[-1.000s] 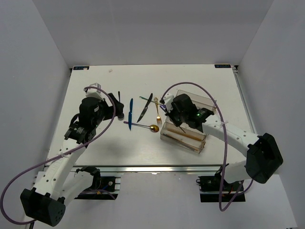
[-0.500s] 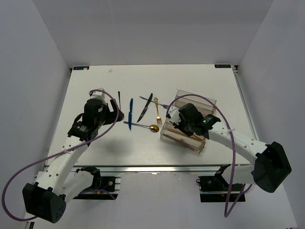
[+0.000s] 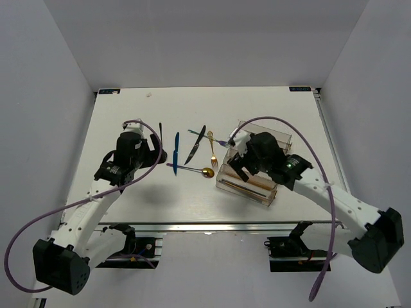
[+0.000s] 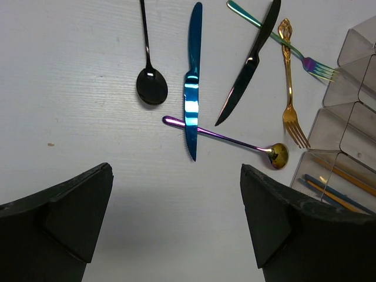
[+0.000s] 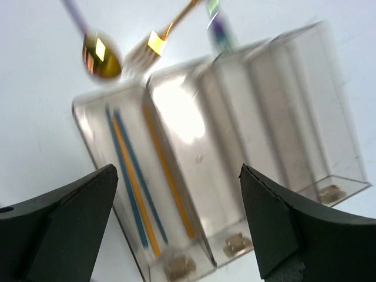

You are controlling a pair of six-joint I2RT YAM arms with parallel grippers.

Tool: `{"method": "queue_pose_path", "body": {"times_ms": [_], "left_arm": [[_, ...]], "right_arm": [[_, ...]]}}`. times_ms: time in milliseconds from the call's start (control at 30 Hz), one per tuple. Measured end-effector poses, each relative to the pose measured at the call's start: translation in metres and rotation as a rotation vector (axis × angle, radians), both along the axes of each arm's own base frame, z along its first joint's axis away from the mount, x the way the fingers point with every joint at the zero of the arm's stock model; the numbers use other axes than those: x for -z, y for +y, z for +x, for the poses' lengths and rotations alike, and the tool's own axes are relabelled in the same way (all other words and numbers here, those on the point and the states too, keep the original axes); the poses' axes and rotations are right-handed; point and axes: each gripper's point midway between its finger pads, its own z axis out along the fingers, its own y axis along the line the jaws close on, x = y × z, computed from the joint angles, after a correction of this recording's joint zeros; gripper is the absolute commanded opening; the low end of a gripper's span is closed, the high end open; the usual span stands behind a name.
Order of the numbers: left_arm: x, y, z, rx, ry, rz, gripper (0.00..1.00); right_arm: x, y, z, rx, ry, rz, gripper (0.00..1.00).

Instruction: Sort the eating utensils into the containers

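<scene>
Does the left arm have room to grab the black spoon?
Probably yes. The left tool hangs open above the table, and the black spoon lies clear of the blue knife, nothing covering it.

Clear tray (image 5: 282, 117) — motion-blurred only in the right-wrist view

Bright, even light; blurred right-wrist view
</scene>
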Motion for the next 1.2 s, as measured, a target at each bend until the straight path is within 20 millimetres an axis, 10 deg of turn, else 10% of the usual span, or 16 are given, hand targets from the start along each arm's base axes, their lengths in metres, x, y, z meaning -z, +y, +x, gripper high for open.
{"method": "queue_pose_path", "body": {"times_ms": [300,600,967,1200], "left_arm": [[0.008,-0.019,0.014,0.047,0.077,-0.035,0.98],[-0.014,-0.063,0.098,0.132,0.118,-0.004,0.98],[0.070,-0.134,0.182,0.292,0.235,0.112,0.95],[0.091,-0.171,0.196,0.391,0.240,0.110,0.64]], "right_arm": [[-0.113,0.013,0.025,0.301,-0.202,0.554,0.89],[-0.072,0.015,0.033,0.430,-0.047,0.484,0.89],[-0.086,0.005,0.016,0.420,-0.060,0.558,0.89],[-0.056,-0.001,0.007,0.425,-0.015,0.499,0.89]]}}
